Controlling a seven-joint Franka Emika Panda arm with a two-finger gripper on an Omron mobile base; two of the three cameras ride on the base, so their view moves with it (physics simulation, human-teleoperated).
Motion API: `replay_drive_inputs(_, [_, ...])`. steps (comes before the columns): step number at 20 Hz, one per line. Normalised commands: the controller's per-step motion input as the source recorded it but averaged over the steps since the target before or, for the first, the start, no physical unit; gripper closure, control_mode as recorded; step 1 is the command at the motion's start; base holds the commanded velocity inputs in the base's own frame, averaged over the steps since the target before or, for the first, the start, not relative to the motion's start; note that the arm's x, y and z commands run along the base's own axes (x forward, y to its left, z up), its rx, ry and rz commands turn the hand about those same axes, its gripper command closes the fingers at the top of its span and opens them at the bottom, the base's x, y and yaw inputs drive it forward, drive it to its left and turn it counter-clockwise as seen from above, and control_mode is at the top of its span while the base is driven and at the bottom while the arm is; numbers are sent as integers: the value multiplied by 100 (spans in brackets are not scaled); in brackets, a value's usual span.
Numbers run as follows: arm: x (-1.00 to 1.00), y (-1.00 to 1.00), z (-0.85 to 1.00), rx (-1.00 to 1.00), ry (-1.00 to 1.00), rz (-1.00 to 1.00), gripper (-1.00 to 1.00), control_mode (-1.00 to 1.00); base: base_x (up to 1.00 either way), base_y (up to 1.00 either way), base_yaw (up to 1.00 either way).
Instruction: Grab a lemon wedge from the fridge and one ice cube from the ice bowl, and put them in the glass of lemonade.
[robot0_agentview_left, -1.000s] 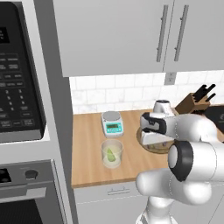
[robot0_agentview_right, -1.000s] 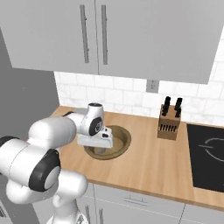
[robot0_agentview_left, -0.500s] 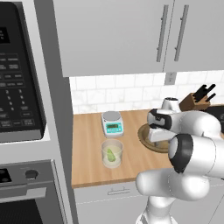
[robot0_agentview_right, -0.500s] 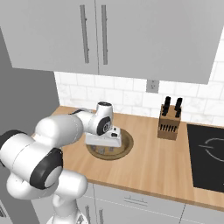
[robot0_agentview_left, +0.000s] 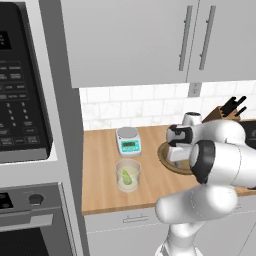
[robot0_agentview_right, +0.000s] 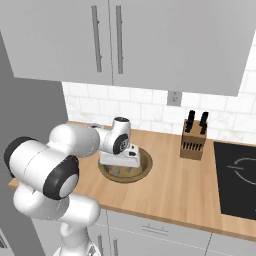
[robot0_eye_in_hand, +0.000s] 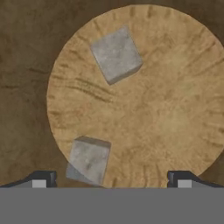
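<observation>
Hovering over the ice bowl (robot0_agentview_right: 143, 165), the gripper (robot0_eye_in_hand: 111, 178) has swung across from the bowl's left edge to a spot above its middle during the last second, and its jaws have stayed spread wide with nothing between them. That shift suggests the ice step is under way: the arm is lining up on a cube, with no grasp made yet. The glass of lemonade (robot0_agentview_left: 128, 175) stands on the counter (robot0_agentview_left: 100, 190) left of the bowl, just in front of the small white scale (robot0_agentview_left: 128, 141), and a yellow-green lemon wedge (robot0_agentview_left: 127, 176) already sits in it, so that half of the task looks done.

From the hand view, two grey ice cubes lie on the bowl's pale floor: one cube (robot0_eye_in_hand: 116, 54) towards the top, the other cube (robot0_eye_in_hand: 89, 160) just beside the left fingertip (robot0_eye_in_hand: 40, 180). Neither base view resolves the cubes clearly, since the hand covers much of the bowl there. Only the base views place the bowl against the knife block (robot0_agentview_right: 193, 141) and the wall cabinets (robot0_agentview_right: 125, 40).
</observation>
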Motion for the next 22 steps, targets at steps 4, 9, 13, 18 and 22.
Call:
replay_drive_inputs(4, [0, -9, -29, 0, 0, 0, -100, -100, 0, 0, 0])
replay_drive_inputs(9, [14, -3, -10, 0, -4, 0, -100, -100, 0, 0, 0])
replay_drive_inputs(13, [20, 0, -5, 0, -3, 0, -100, -100, 0, 0, 0])
replay_drive_inputs(18, [-4, 0, -1, 1, -3, 0, -100, -100, 0, 0, 0])
replay_drive_inputs(22, [-13, 0, 0, 3, -5, 0, -100, -100, 0, 0, 0])
